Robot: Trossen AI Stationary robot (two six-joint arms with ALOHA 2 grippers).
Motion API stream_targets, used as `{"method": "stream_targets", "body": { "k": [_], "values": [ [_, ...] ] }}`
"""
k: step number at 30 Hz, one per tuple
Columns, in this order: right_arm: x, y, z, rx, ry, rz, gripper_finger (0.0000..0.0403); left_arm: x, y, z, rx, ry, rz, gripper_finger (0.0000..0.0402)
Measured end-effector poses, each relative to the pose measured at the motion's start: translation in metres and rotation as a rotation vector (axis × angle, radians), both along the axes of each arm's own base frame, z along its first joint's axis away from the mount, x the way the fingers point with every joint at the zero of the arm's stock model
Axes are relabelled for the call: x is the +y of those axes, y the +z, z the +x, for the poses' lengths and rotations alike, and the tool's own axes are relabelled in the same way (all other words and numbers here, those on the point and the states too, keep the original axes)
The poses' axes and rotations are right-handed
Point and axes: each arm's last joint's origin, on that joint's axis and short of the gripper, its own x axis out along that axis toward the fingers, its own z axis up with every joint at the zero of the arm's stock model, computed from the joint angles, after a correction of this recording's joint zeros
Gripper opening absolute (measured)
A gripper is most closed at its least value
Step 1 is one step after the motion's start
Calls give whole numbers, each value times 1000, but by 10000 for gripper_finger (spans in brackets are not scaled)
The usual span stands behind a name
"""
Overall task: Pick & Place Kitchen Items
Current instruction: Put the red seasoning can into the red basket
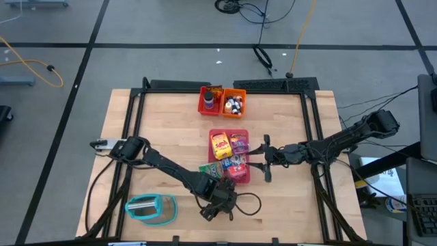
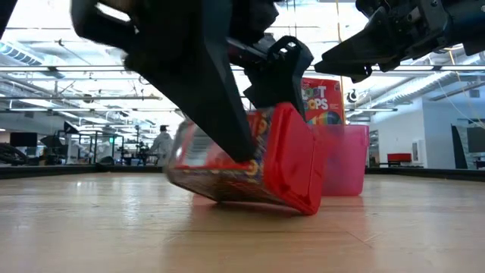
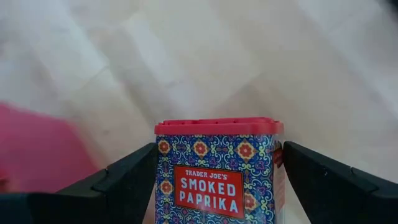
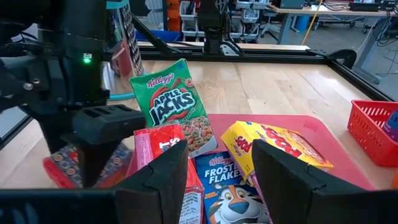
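A smoked paprika tin (image 3: 217, 177), blue patterned with a red lid, sits between the fingers of my left gripper (image 3: 219, 149), which is shut on it near the table's near edge (image 1: 217, 199). In the low view the tin (image 2: 242, 171) is tilted, lid end toward the tray. My right gripper (image 4: 217, 174) is open over the pink-red tray (image 1: 213, 134), touching nothing. In the tray lie a Frosted Flakes box (image 4: 224, 180), a yellow Pops box (image 4: 280, 146) and a red packet (image 4: 163, 143). A green Apple Jacks box (image 4: 174, 106) leans at the tray's near-left corner. My left gripper pinches the paprika tin by its two narrow sides (image 3: 163, 180), just below the red lid (image 3: 217, 127), one finger (image 3: 124, 180) on each side. The fingers slant down from above. The tin is tilted, its lower long edge (image 2: 250, 203) at the table; whether it touches I cannot tell.
Red and orange bins (image 1: 222, 101) stand at the far edge with small items inside. A teal object (image 1: 150, 208) lies near the left near corner. A black cable loop (image 1: 249, 203) lies beside my left gripper. A black frame (image 1: 130, 116) borders the table.
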Motion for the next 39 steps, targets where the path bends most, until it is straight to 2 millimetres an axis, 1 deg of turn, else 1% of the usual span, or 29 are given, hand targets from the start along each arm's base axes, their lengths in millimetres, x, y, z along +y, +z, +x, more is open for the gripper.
{"method": "stream_targets", "body": {
  "k": [4,7,11,19,23,25,27,33,39],
  "values": [
    [0,0,0,0,0,0,171,2,0,0,-9,24,45,338],
    [0,0,0,2,0,-1,171,3,0,0,-33,11,109,337],
    [0,0,0,4,-1,-1,171,0,-1,-1,-51,21,158,338],
    [0,0,0,4,0,-1,171,-1,-1,-3,-24,55,122,342],
    [0,0,0,4,-1,-1,171,0,-1,-3,-42,115,162,369],
    [0,0,0,4,-1,-1,171,0,-2,-4,-41,127,187,387],
    [0,0,0,4,-1,-1,171,-1,-2,-4,-46,129,185,396],
    [-3,-1,0,14,-13,1,171,-1,-2,-4,-45,128,179,382],
    [-3,-2,0,17,-12,2,171,3,-5,-1,-41,143,170,391]
  ]
}}
